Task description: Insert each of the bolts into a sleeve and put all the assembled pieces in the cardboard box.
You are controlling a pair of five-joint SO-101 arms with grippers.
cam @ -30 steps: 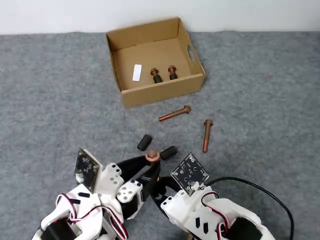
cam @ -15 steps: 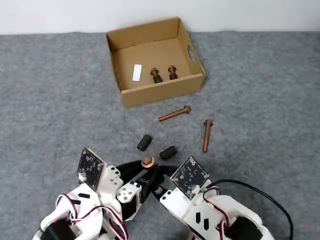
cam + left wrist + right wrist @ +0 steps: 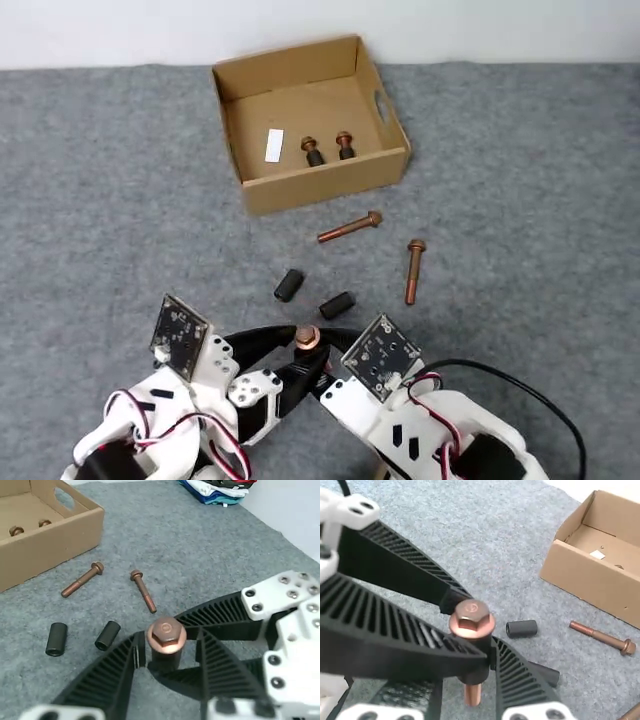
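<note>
A copper bolt [image 3: 307, 337] stands head up between both grippers, near the table's front edge. My left gripper [image 3: 168, 652] is opening around the bolt [image 3: 166, 634] just under its head. My right gripper [image 3: 488, 652] closes from the other side on a black sleeve, mostly hidden by the fingers, that sits on the shaft. The bolt [image 3: 471, 619] pokes out below those fingers. Two loose bolts [image 3: 350, 228] [image 3: 413, 270] and two loose sleeves [image 3: 289, 285] [image 3: 337, 304] lie on the grey carpet. The cardboard box [image 3: 325, 185] holds two assembled pieces [image 3: 313, 150] [image 3: 345, 145].
A white label [image 3: 274, 146] lies on the box floor. The loose sleeves [image 3: 56, 639] [image 3: 108, 635] lie just beyond the gripper tips. A pile of cloth [image 3: 215, 490] sits far off at the carpet's edge. Open carpet stretches left and right of the box.
The held bolt has come back toward the arm bases and slightly right. The right gripper has closed in on it from below and now meets the left gripper.
</note>
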